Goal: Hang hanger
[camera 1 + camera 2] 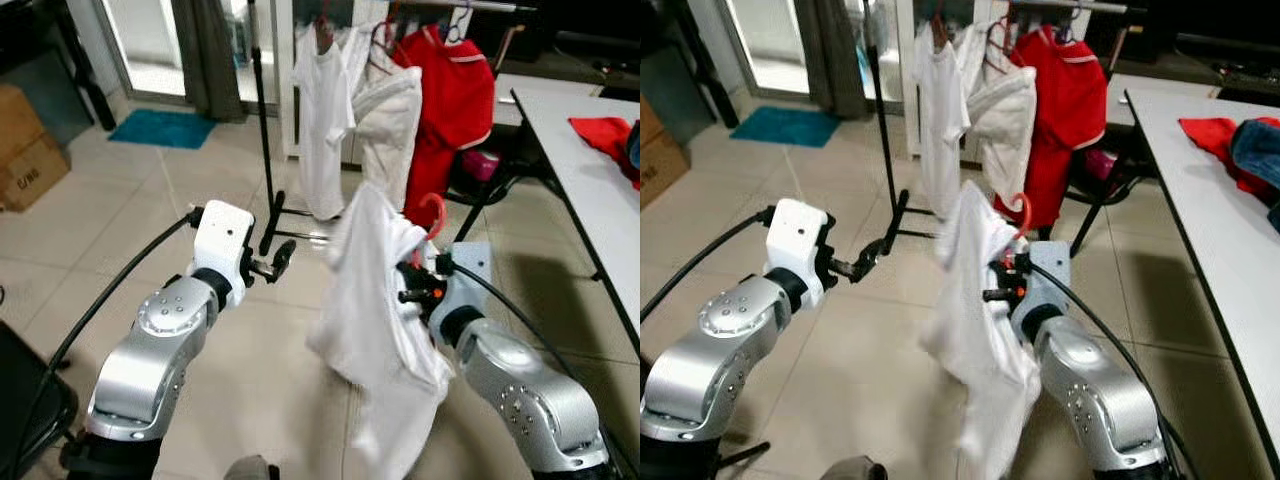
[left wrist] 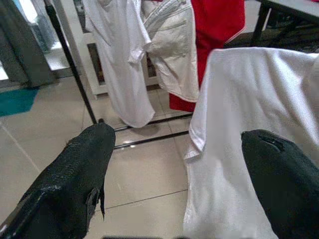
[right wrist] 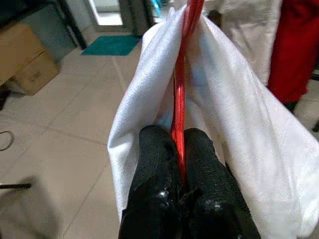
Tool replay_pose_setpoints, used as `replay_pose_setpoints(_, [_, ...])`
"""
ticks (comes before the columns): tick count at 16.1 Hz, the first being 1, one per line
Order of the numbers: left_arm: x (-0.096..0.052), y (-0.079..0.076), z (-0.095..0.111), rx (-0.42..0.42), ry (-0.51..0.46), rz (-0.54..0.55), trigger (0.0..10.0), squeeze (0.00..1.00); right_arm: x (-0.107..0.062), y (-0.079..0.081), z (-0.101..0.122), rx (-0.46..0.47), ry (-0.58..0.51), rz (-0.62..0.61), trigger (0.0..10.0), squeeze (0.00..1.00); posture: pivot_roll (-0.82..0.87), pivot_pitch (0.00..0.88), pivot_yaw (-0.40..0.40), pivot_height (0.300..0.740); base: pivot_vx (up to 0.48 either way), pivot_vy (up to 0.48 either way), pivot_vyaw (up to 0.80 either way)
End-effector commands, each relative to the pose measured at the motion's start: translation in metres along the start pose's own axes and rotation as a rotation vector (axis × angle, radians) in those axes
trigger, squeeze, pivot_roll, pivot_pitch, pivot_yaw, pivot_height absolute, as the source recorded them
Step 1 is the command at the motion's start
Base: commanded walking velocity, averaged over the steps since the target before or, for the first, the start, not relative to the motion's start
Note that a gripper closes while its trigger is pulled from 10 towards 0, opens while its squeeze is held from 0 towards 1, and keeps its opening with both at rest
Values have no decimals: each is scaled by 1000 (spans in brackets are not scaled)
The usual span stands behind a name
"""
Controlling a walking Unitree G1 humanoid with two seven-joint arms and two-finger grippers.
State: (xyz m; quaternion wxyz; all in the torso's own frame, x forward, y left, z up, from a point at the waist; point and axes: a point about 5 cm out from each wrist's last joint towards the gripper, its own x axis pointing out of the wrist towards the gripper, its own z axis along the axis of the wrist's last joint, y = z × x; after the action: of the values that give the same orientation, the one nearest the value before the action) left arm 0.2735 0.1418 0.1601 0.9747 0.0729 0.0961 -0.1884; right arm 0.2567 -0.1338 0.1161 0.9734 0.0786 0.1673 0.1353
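Note:
A red hanger carries a white shirt draped over it, and its hook rises above the cloth. My right gripper is shut on the hanger's red bar, with the shirt folded around its fingers. It holds the shirt up in front of me, short of the clothes rack. On the rack hang a white shirt, a cream garment and a red garment. My left gripper is open just left of the held shirt, not touching it.
A white table runs along the right, with a red cloth on it. A cardboard box and a teal mat lie at the far left. The rack's black base bars lie on the tiled floor ahead.

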Motion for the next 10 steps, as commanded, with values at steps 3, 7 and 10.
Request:
replay_pose_setpoints(3, [7,-13,12,-58,-39,-185,10000,1000,0,7,19,-18,-80,61,10000,0,4,51,-7,740,0,0,0])
replay_pose_setpoints(7, [24,-30,27,-47,-71,-307,10000,1000,5,17,29,-67,-111,100,10000,0,-5,46,-1,740,0,0,0])
replay_pose_setpoints(10, [34,-40,34,-33,-85,-336,10000,1000,5,19,32,-110,-114,105,10000,0,-12,45,-4,740,0,0,0])
